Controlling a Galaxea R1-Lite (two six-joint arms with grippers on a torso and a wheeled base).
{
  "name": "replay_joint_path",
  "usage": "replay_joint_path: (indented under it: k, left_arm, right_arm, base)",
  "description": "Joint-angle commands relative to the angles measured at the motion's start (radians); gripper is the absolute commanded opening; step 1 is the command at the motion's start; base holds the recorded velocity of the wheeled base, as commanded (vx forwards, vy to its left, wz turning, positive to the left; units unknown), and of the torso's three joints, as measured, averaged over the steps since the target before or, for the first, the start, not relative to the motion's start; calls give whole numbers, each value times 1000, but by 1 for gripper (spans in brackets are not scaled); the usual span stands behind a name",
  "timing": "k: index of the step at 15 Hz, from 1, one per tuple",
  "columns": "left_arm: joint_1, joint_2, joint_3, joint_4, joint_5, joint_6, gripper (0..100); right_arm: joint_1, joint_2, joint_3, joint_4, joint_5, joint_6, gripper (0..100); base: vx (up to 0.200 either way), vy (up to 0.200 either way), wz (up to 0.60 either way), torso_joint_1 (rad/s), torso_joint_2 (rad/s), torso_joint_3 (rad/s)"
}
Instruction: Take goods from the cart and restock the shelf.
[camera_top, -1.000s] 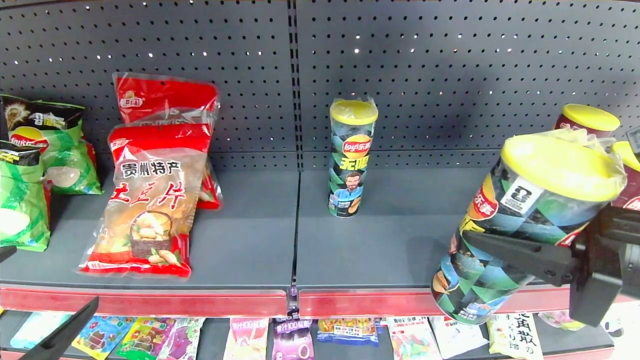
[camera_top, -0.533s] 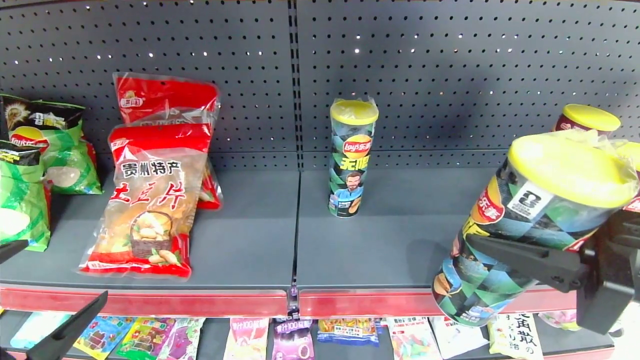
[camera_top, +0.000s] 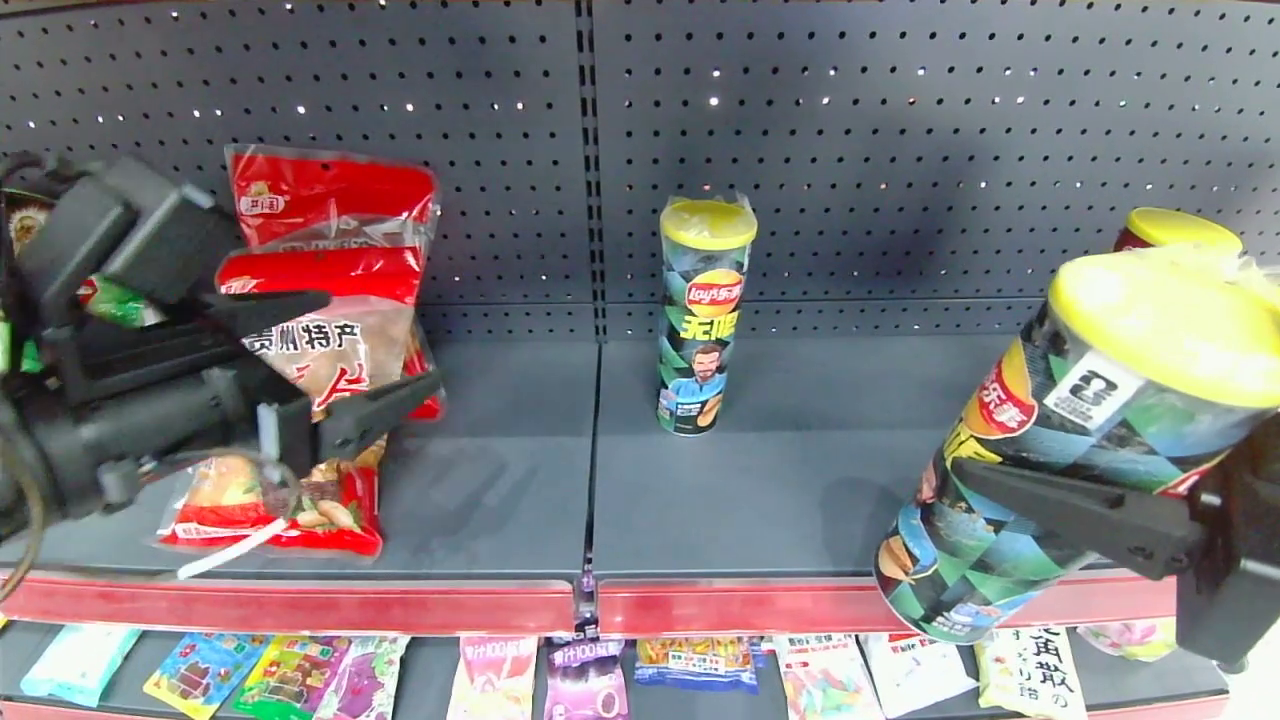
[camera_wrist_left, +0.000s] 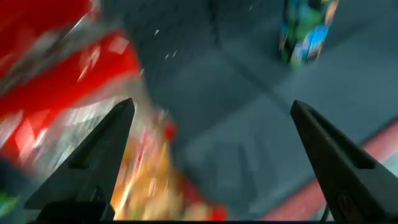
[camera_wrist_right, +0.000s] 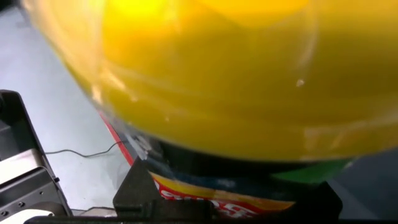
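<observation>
The can (camera_top: 1050, 440) has a yellow lid, a clear film wrap bunched at the top, and a body of green, blue and black facets with a red-and-yellow logo. It tilts, lid leaning right, with its base over the shelf's (camera_top: 760, 480) red front edge near the front right corner. The right gripper (camera_top: 1080, 500) is clamped around its middle; the right wrist view shows the lid (camera_wrist_right: 236, 74) close up. A second can (camera_top: 704, 315) stands upright mid-shelf towards the back, and a third can (camera_top: 1175, 228) stands at the back right. The left gripper (camera_top: 380, 340) hangs spread wide and empty over the shelf's left half, in front of the red bags (camera_top: 330, 215).
</observation>
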Motion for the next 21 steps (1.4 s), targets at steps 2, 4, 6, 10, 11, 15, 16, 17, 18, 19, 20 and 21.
replay_joint_path:
  k: [2,4,6,10,11,15,16,17,18,19,20,21]
  left_arm:
    - [-58,381,-297,-49,-192,-60,100]
    - [-68,462,-389,-50,-213,-65,100]
    - [-92,499,-443,-49,-278,-71,100]
    - [-114,538,-472,-47,-347,-71,100]
    - [-114,542,-479,-47,-347,-71,100]
    - [-129,602,-551,-46,-345,-69,100]
    - [-135,616,-565,-44,-345,-69,100]
    - [-135,625,-576,-44,-345,-69,100]
    - [-135,631,-582,-46,-345,-69,100]
    - [-138,645,-602,-44,-345,-69,100]
    - [-144,654,-613,-44,-345,-69,100]
    - [-147,666,-620,-44,-345,-69,100]
  right_arm:
    - [-18,0,-7,-1,1,-1,0]
    - [-23,-2,-5,-1,-1,-1,0]
    - [-24,-11,-5,1,-2,-1,0]
    - [-44,-16,-3,1,-12,-2,0]
    - [-44,-17,-3,1,-12,-1,0]
    - [-46,-23,7,2,-12,-1,0]
    - [-46,-23,7,4,-12,-1,0]
    - [-47,-23,7,4,-12,-1,0]
    - [-47,-23,7,4,-12,-1,0]
    - [-47,-23,10,5,-12,-1,0]
    - [-47,-23,10,5,-12,-1,0]
    - [-47,-23,10,5,-12,-1,0]
  base:
    - [0,0,0,0,0,0]
    - [0,0,0,0,0,0]
    - [0,0,0,0,0,0]
    - [0,0,0,0,0,0]
    - [0,0,0,0,0,0]
    - [0,0,0,0,0,0]
    - [0,0,0,0,0,0]
    - [0,0,0,0,0,0]
    - [0,0,0,0,0,0]
    - [0,0,0,0,0,0]
    - [0,0,0,0,0,0]
    - [0,0,0,0,0,0]
